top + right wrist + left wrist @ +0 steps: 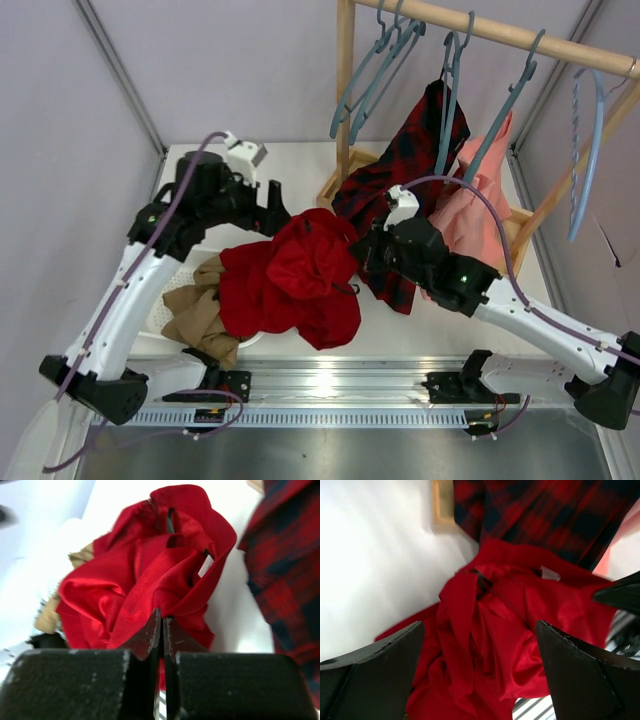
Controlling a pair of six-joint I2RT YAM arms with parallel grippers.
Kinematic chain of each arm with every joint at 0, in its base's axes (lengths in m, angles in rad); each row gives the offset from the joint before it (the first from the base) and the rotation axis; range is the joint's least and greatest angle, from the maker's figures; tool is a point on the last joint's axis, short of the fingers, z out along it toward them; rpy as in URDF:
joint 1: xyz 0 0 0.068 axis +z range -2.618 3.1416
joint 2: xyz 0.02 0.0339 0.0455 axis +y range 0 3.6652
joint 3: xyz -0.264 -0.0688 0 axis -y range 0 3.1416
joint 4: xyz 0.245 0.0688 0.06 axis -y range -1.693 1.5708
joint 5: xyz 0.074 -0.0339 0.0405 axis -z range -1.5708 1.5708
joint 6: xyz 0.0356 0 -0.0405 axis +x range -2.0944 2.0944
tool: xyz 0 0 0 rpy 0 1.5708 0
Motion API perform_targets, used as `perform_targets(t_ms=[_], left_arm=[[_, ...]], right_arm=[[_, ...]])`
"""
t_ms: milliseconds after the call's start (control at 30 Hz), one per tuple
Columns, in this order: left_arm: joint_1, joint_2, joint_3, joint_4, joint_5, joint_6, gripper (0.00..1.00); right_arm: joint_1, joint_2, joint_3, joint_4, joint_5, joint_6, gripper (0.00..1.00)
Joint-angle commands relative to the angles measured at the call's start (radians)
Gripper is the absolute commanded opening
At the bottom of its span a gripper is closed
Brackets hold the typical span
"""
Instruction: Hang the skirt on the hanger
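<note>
A: Where is the skirt (295,280) found?
B: It is heaped on the table (300,165) between the 2 arms, toward the front, and is partly draped over a tan-brown garment (200,315). It has not yet been put on any hanger.

A: How are the claws set?
B: The right gripper (162,624) is closed tight, and a thin fold of the red cloth appears to be pinched at its tips. The left gripper (479,627) is spread wide above the heap, and nothing is held in it.

A: How is the step done well?
B: A 2nd hold is judged to be needed. The waistband, marked by a white label (205,566), should be sought by the left claw. Only 1 layer should be taken, so that the opening is spread rather than bunched. A deep bite is advised, since the cloth looks slippery.

A: How is the cloth described?
B: It is smooth, faintly glossy and soft, and is collapsed into rounded folds. Behind it a plaid garment (410,170) is hung, matte and heavier-looking, beside a pink one (475,210).

A: What is seen farthest back?
B: Slim grey-blue plastic hangers are hooked on a wooden rail (500,38). The hanger (378,75) at the left end is bare, with sloping arms and a curved hook.
</note>
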State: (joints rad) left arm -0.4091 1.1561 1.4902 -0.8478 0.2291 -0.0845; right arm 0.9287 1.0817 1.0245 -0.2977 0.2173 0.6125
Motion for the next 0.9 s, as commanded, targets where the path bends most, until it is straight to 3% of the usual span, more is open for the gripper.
perform_targets(t_ms=[0,133,400,600,800,833,867], left_arm=[[-0.063,0.019,-0.065,0.082,-0.048,0.023,0.97],[-0.086,0.051,-0.174,0.17,-0.149,0.019,0.97],[-0.155,0.172,-0.134,0.205,-0.214,0.06,0.91],[-0.195,0.252,-0.151,0.234,-0.251,0.034,0.76],[-0.208,0.257,-0.199,0.257,-0.267,0.005,0.39],[-0.208,0.252,-0.197,0.253,-0.307,-0.003,0.23],[-0.208,0.246,-0.193,0.253,-0.329,-0.018,0.14]], right_arm=[[-0.004,-0.086,0.002,-0.069,-0.026,-0.074,0.0],[-0.005,-0.169,-0.049,-0.043,-0.033,-0.073,0.0],[-0.002,-0.192,-0.07,-0.044,-0.039,-0.049,0.0],[-0.001,-0.195,-0.066,-0.05,-0.029,-0.049,0.0],[-0.002,-0.21,-0.061,-0.063,0.002,-0.053,0.0],[-0.002,-0.215,-0.064,-0.058,0.004,-0.056,0.0],[-0.004,-0.215,-0.064,-0.051,0.004,-0.059,0.0]])
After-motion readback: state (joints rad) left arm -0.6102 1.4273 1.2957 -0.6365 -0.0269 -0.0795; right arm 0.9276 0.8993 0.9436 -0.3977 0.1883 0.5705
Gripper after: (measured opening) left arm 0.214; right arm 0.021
